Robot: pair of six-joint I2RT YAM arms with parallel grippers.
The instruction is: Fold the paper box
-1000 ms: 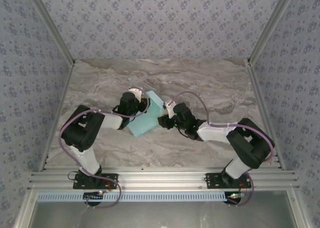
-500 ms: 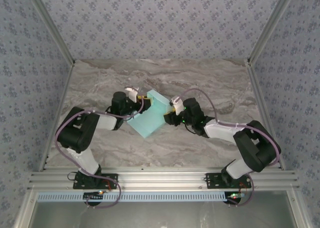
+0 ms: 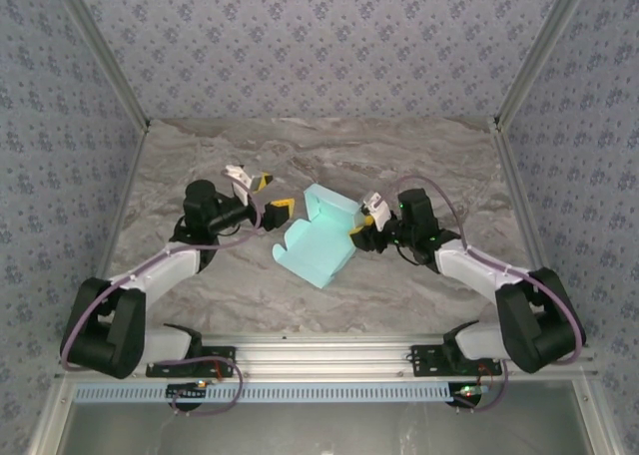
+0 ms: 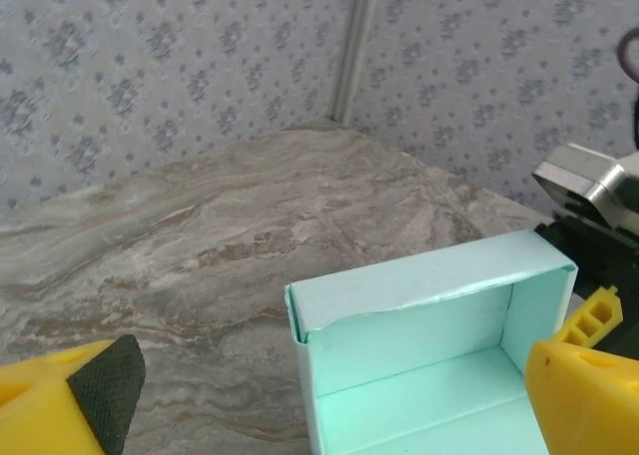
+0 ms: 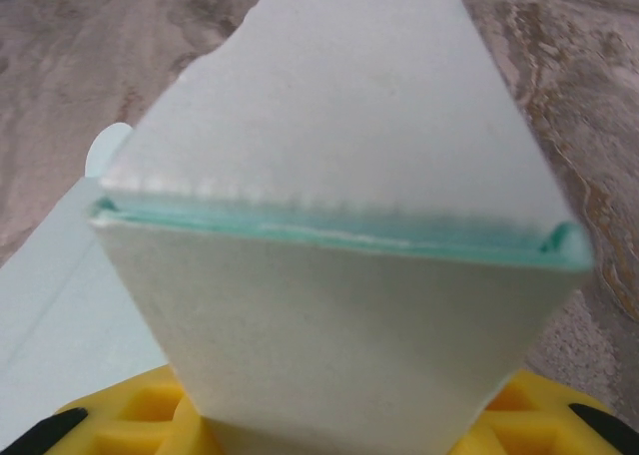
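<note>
The paper box (image 3: 318, 237) is a pale mint card tray with raised walls, lying at the table's middle with its open side up. My left gripper (image 3: 270, 196) hangs just left of it, jaws wide open and holding nothing, apart from the card. In the left wrist view the box (image 4: 429, 345) lies between and beyond the yellow fingers (image 4: 60, 405). My right gripper (image 3: 363, 226) is shut on the box's right end wall. In the right wrist view that wall (image 5: 329, 275) stands up between the yellow fingers (image 5: 140, 415).
The marble table (image 3: 200, 156) is fenced by patterned walls with metal rails on the left (image 3: 110, 245) and right (image 3: 529, 235). An aluminium frame (image 3: 319, 355) runs along the near edge, where both arm bases sit.
My left gripper has opened, let go of the box and drawn back to the left. My right gripper has shifted right, and the box has gone with it.
</note>
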